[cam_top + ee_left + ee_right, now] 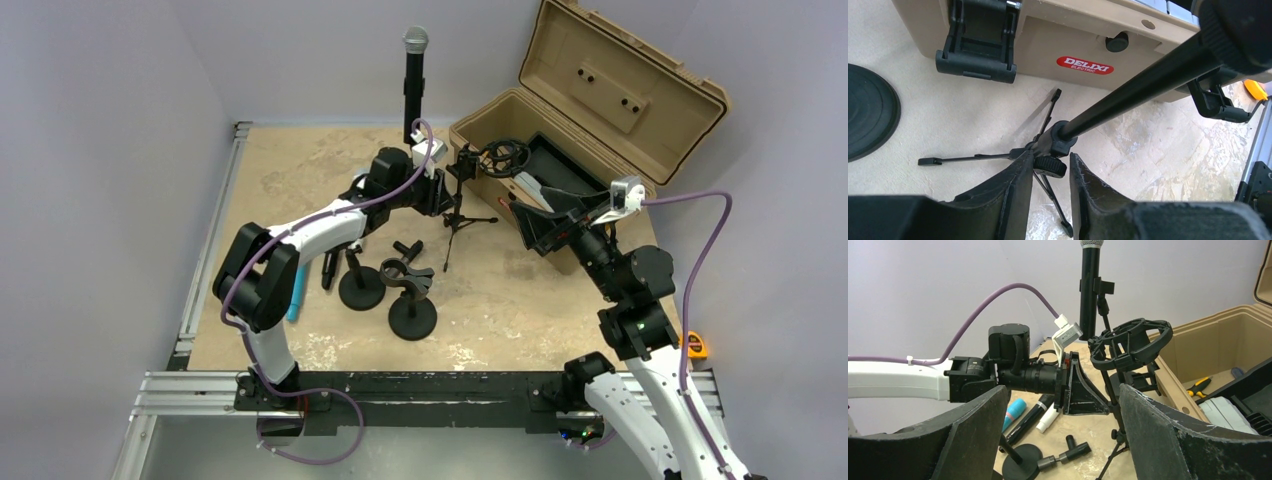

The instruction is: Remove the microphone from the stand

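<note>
Left hand [443, 193] grips the slim black tripod stand [1058, 137] under the round shock mount [414, 80], tan case [620, 100] just right. Right hand [548, 222] gapes wide.

Robotics lab test cell.
Plain walls [110, 120] enclose the desk [300, 160]; an aluminium rail [200, 385] carries two robot arms [320, 228].

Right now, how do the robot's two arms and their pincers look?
The left arm and right arm have white links and black joints, each with a purple cable. The left pincer and right pincer each have two black, wedge-shaped fingers.
</note>
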